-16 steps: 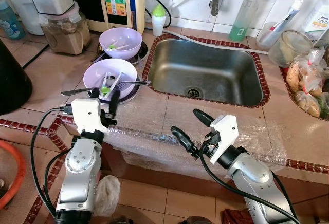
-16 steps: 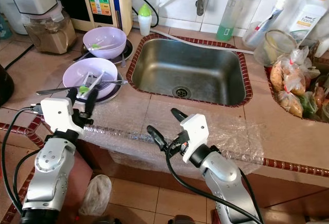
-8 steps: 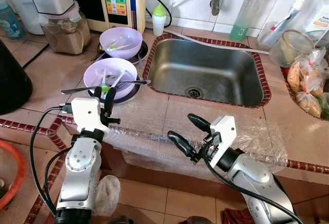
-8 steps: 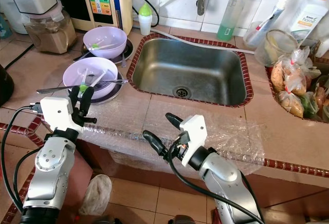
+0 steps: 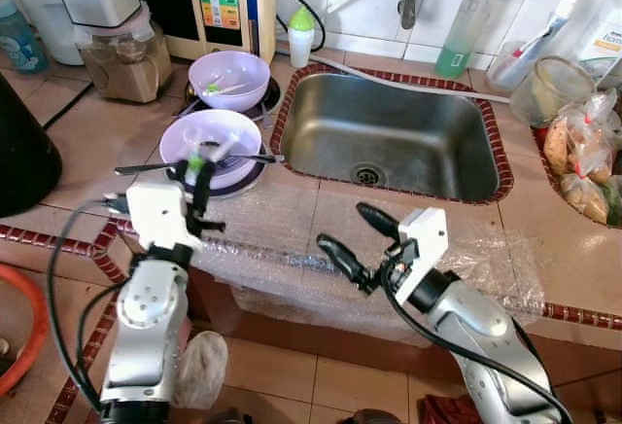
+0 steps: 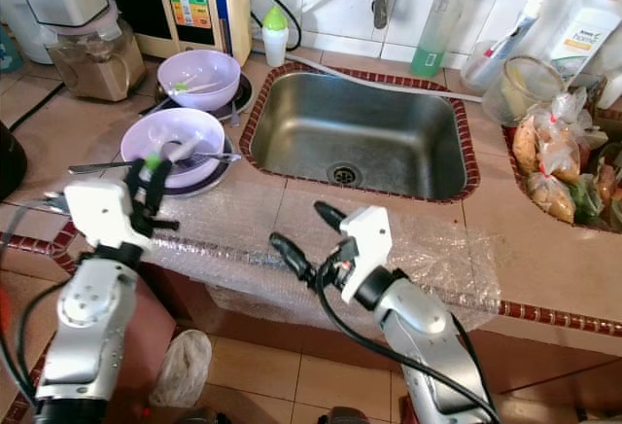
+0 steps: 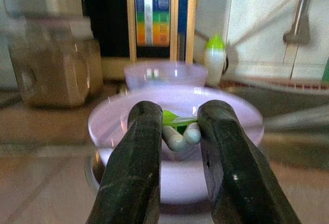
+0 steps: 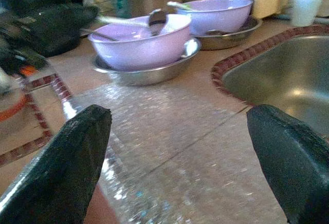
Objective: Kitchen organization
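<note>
Left gripper (image 7: pixel 175 131) jaws grasping a green-tipped utensil (image 7: pixel 177 126) at the near purple bowl (image 5: pixel 209 142) (motion-blurred); right gripper (image 5: pixel 358 239) jaws released above the bench (image 5: pixel 87 132).

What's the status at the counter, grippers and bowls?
Left gripper shut on green-and-white utensil, at near lilac bowl. Right gripper open, idle over bubble wrap. Fork lies across the bowl's rim, close by.

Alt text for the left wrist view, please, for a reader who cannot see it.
The left gripper's two black fingers close on a white utensil with a green tip, just above a lilac bowl. Behind, blurred, sit a second lilac bowl, a small green-capped bottle and an appliance with a coloured panel.
</note>
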Controlling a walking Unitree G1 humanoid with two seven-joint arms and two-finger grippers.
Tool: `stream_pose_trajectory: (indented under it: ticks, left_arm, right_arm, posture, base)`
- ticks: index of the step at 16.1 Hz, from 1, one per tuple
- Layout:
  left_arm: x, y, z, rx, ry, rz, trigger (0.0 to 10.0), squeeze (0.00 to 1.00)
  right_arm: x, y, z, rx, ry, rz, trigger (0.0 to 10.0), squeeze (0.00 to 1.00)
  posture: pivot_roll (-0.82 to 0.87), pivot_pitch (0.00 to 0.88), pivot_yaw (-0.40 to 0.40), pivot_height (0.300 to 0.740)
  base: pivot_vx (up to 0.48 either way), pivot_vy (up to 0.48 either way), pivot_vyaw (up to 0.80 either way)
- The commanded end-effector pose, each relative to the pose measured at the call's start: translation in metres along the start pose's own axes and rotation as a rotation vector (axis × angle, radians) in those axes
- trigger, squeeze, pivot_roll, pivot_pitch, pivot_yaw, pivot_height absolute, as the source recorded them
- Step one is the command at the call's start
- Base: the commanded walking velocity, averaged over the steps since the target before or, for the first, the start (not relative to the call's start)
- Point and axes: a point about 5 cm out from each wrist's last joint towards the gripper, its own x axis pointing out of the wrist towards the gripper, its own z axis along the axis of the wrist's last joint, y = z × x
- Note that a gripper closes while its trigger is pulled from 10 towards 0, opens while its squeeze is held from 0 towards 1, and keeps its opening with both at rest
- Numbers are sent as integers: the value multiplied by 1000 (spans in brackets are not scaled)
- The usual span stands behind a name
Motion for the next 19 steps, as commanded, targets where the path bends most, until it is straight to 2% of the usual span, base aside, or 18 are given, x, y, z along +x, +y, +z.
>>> stream_pose_trajectory:
  ticks: [1, 3, 5, 7, 8, 10, 12, 13, 19]
  left_arm:
    - [1, 0, 9, 17, -26, 3, 392, 0]
    - [5, -5, 21, 18, -69, -23, 1647, 0]
    - [9, -6, 28, 6, -91, -28, 4039, 0]
    - [12, -8, 32, 13, -106, -38, 5569, 0]
    - [19, -11, 48, 15, -158, -50, 4745, 0]
    - [22, -13, 55, 14, -181, -53, 4510, 0]
    - [24, -14, 58, 13, -190, -51, 4431, 0]
    - [24, -13, 59, 13, -191, -50, 4118, 0]
    - [30, -15, 66, 12, -197, -45, 3961, 0]
  right_arm:
    - [0, -10, 3, -25, -17, -54, 10000, 0]
    - [3, -17, 7, -53, -40, -108, 10000, 0]
    - [5, -25, 11, -88, -65, -173, 10000, 0]
    - [5, -32, 13, -133, -70, -240, 10000, 0]
    - [3, -50, 19, -227, -79, -374, 10000, 0]
    - [3, -54, 20, -238, -84, -399, 10000, 0]
    - [3, -55, 20, -243, -87, -403, 10000, 0]
    - [4, -55, 19, -244, -88, -404, 10000, 0]
    - [7, -53, 15, -267, -106, -423, 10000, 0]
  posture:
    - [-53, 32, -17, 740]
    - [-46, 25, -18, 740]
    - [-44, 19, -18, 740]
    - [-41, 14, -19, 740]
    - [-40, 3, -18, 740]
    - [-39, 0, -17, 740]
    - [-39, 0, -17, 740]
    - [-40, 0, -17, 740]
    - [-40, 0, -9, 740]
  base:
    - [0, 0, 0]
    - [0, 0, 0]
    - [0, 0, 0]
    - [0, 0, 0]
    - [0, 0, 0]
    - [0, 0, 0]
    - [0, -144, 0]
    - [0, -480, 0]
    - [0, -480, 0]
